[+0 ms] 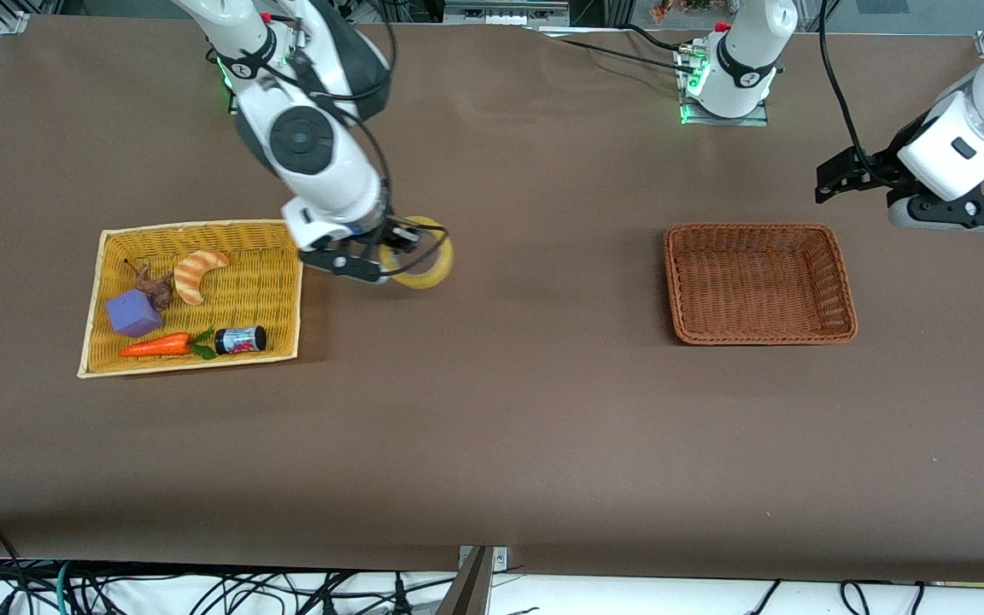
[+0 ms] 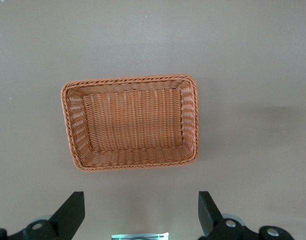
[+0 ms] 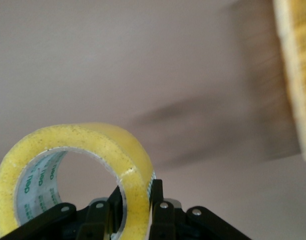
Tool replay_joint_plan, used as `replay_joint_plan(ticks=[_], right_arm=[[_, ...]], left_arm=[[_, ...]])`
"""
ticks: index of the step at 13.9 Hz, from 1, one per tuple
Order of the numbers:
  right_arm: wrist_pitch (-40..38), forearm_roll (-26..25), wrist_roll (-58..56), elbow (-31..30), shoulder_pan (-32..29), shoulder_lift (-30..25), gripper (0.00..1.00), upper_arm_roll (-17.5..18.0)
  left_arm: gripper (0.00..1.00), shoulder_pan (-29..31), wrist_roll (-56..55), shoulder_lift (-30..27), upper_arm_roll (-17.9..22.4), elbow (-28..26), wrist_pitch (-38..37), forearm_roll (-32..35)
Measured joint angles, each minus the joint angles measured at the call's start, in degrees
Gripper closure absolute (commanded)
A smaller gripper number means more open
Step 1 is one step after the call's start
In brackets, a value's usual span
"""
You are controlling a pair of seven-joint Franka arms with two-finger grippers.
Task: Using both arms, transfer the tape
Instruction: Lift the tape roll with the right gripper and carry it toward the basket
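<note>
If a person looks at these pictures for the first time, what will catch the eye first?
First comes the yellow tape, pinched by its wall in the right gripper and held over the bare table beside the yellow tray of toys. Next is the brown basket, with nothing in it, toward the left arm's end of the table. The left gripper waits open above that end.

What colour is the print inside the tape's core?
Green lettering on a pale liner inside the yellow tape, held in the right pincer; the right wrist view shows it best.
</note>
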Motion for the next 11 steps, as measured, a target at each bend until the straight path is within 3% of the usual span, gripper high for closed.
replay_joint_plan(ticks=[6,11], right_arm=[[9.2,-7.7,13.5,5.0,8.1,13.6,1.00,-0.3],[10.4,-10.9,14.8,7.0,9.6,18.4,1.00,-0.4]], left_arm=[[0.00,3.7,0.1,1.0,0.0,0.0,0.0,-3.7],[0.00,3.7,0.1,2.1,-1.3,0.0,-0.2,-1.6]])
